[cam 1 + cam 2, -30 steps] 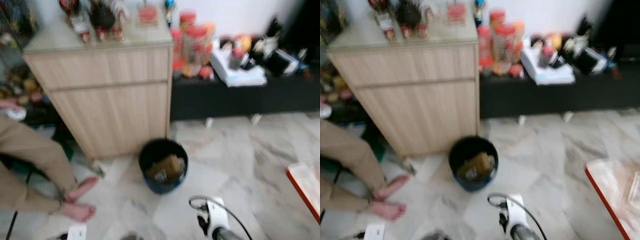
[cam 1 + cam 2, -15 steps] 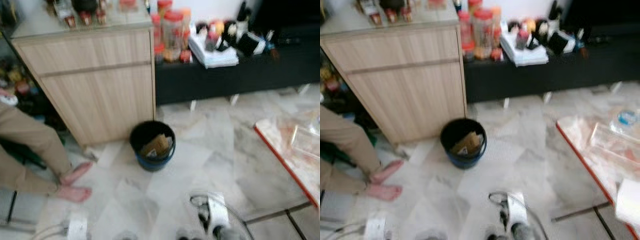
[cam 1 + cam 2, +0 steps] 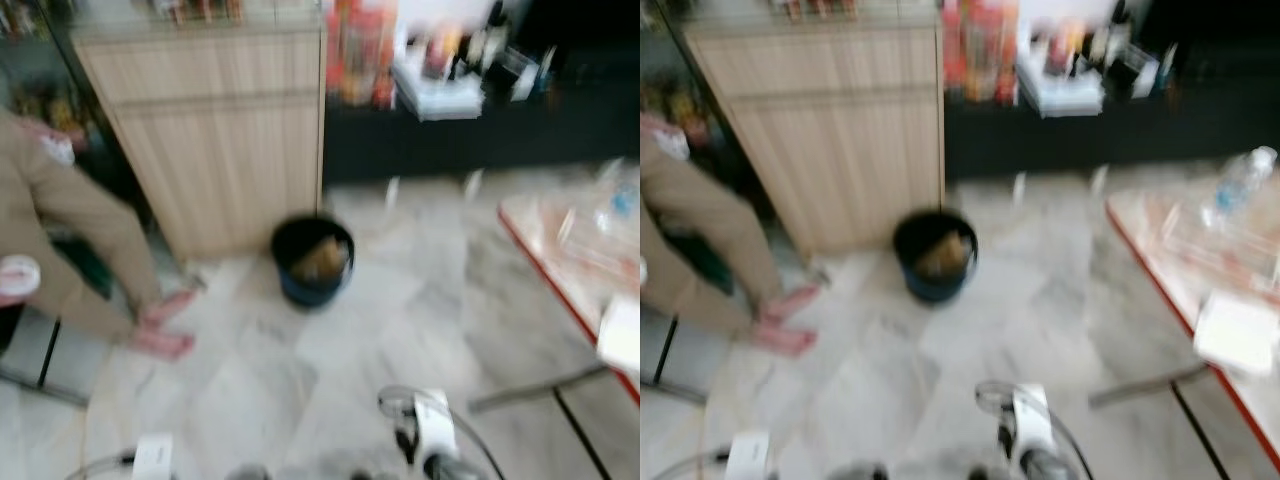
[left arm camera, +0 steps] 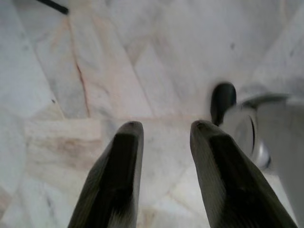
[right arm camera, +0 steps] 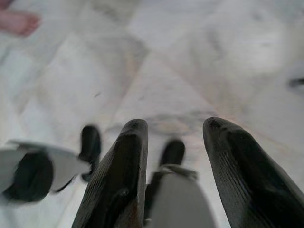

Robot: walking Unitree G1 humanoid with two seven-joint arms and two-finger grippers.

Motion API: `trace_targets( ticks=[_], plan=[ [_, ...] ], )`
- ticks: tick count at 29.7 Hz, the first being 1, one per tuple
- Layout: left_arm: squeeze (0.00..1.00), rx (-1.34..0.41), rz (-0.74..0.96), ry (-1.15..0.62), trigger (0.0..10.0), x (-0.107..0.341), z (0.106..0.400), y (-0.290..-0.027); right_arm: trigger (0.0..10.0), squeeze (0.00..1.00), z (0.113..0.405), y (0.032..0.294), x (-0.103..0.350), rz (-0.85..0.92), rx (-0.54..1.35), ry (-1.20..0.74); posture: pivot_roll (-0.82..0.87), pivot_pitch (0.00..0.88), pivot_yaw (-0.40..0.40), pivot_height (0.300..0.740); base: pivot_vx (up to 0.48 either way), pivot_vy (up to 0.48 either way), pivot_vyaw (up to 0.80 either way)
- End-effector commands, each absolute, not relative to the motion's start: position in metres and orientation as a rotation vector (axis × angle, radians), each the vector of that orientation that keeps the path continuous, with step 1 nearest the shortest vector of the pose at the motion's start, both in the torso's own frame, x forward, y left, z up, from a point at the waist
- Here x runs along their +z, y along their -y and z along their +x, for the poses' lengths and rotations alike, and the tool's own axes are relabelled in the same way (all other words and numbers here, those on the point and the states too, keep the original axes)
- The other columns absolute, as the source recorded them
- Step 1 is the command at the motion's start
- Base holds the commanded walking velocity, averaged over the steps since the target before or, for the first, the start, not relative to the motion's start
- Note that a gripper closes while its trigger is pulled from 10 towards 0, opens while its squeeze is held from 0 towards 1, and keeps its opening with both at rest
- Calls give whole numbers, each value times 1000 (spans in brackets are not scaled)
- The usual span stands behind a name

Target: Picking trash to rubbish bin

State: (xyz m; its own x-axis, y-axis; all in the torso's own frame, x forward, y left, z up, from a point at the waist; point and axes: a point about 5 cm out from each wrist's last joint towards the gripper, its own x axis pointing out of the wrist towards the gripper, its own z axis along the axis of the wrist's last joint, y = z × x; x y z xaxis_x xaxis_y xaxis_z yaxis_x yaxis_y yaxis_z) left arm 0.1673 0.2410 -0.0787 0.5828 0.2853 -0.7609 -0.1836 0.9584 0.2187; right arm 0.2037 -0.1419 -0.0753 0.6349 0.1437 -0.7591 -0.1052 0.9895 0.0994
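Observation:
A dark round rubbish bin [image 3: 313, 259] stands on the marble floor in front of a wooden cabinet [image 3: 222, 120], with brown trash [image 3: 320, 257] inside it. My left gripper [image 4: 164, 128] hangs over bare floor tiles, open with nothing between its fingers. My right gripper [image 5: 175, 126] also points down at the floor, open and empty. Both arms hang low at the bottom of the eye views, well short of the bin.
A person in beige trousers [image 3: 70, 230] sits at the left, bare feet [image 3: 160, 325] on the floor near the bin. A red-edged table [image 3: 1200, 270] with a water bottle [image 3: 1238, 185] and white paper [image 3: 1240, 335] stands on the right. A dark low shelf [image 3: 480, 130] carries jars and clutter.
The camera has pulled back and shifted; the bin now appears smaller and farther away, and more of the red-edged table shows at the right. The picture is blurred.

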Motion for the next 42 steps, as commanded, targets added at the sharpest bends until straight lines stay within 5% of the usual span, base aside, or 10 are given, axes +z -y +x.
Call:
trace_targets(
  ticks=[1, 11, 19, 28, 42],
  plan=[
    [0, 264, 149, -937, 10000, -83, 158, -239, 10000, 0, 208, 146, -73, 40, 138, -858, 136, 139, -24, 740, 0, 0, 0],
    [0, 200, 381, -497, 10000, -33, 226, -235, 10000, 0, 257, 123, -37, 57, 244, -619, 134, 119, -19, 740, 0, 0, 0],
    [0, 121, 377, -182, 10000, 17, 274, -213, 10000, 0, 305, 103, 15, 101, 309, -350, 146, 93, -20, 740, 0, 0, 0],
    [0, 100, 336, -111, 10000, 33, 288, -204, 10000, 0, 323, 88, 40, 148, 333, -240, 145, 72, 0, 740, 0, 0, 0],
    [0, 133, 328, -198, 10000, 18, 276, -216, 10000, 0, 311, 89, 26, 144, 324, -286, 141, 54, 17, 740, 0, 0, -788]
  ],
)
